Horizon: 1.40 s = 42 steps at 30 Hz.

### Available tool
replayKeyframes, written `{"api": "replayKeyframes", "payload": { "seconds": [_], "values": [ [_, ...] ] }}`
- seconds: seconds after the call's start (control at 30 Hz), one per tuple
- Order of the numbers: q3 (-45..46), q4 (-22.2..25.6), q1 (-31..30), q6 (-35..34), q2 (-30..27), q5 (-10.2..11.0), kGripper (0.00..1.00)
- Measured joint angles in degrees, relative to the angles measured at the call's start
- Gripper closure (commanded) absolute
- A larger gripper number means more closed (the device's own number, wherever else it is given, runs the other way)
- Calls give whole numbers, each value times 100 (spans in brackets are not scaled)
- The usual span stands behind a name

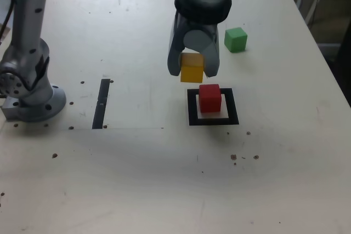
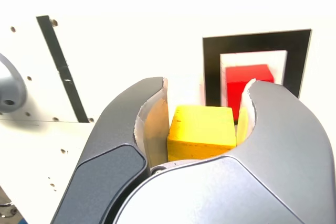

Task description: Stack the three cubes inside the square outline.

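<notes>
Up over the white tabletop point(image 1: 137, 163), the gripper point(image 1: 193, 73) has its fingers closed around the yellow cube point(image 1: 192, 63), open no wider than the block itself, and has it clear of the surface! And here's the relation that matters: the red cube point(image 1: 210, 102), sitting inside the black square outline point(image 1: 193, 110), lies below the load and off to the exterior view's right, apparently a touch to the near side. So the carry looks to be rightward, lined up over red, then down; no long axis to worry about on a cube. The count: three cubes, one yellow, one red, one green, with the green cube point(image 1: 236, 40) waiting alone at far right; one outline, one straight black strip point(image 1: 101, 104) at left, one gripper.
</notes>
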Motion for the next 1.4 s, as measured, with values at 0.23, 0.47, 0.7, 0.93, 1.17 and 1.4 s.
{"api": "replayKeyframes", "payload": {
  "seconds": [0.23, 0.47, 0.7, 0.93, 1.17, 1.4],
  "values": [
    [-53, -321, -5, -26, 63, -158, 56],
    [-245, -307, -5, -41, 260, -79, 56],
    [-322, -308, -5, -84, 405, -66, 56],
    [-416, -308, 19, -96, 483, -24, 56],
    [-415, -308, 60, -95, 543, -8, 56],
    [-406, -308, 141, -95, 587, 1, 56]
  ]
}}
